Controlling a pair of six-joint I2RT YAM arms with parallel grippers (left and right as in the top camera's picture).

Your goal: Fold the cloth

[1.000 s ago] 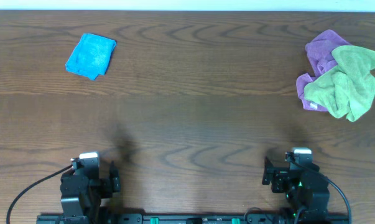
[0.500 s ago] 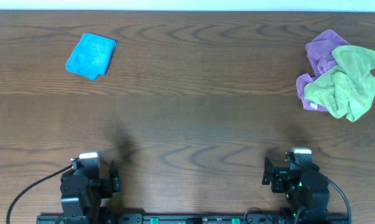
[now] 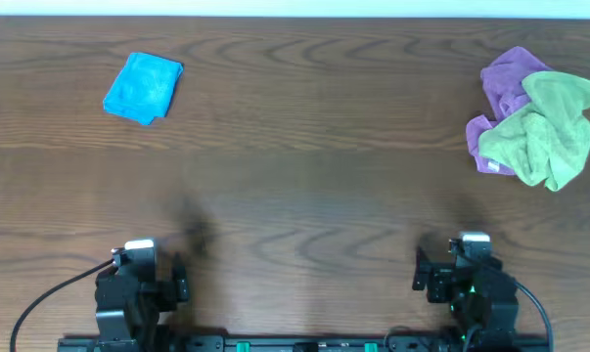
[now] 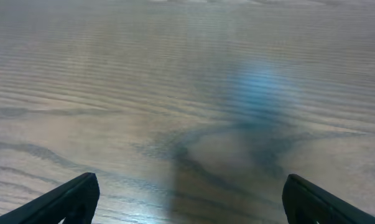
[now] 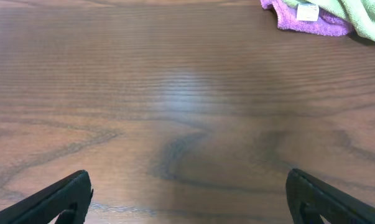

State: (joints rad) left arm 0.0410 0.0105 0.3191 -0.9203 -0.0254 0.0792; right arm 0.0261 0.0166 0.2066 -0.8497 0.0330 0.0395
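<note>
A blue cloth [image 3: 144,87] lies folded at the far left of the table. A crumpled green cloth [image 3: 547,132] lies on a crumpled purple cloth [image 3: 508,83] at the far right; both show at the top right of the right wrist view, green [image 5: 361,15] over purple [image 5: 311,22]. My left gripper [image 3: 182,280] rests at the near left edge, open and empty [image 4: 187,202]. My right gripper [image 3: 419,274] rests at the near right edge, open and empty [image 5: 188,202]. Both are far from the cloths.
The brown wooden table [image 3: 304,186] fills the view. A faint blue reflection [image 4: 262,93] shows on the wood in the left wrist view. The arm bases sit along the near edge.
</note>
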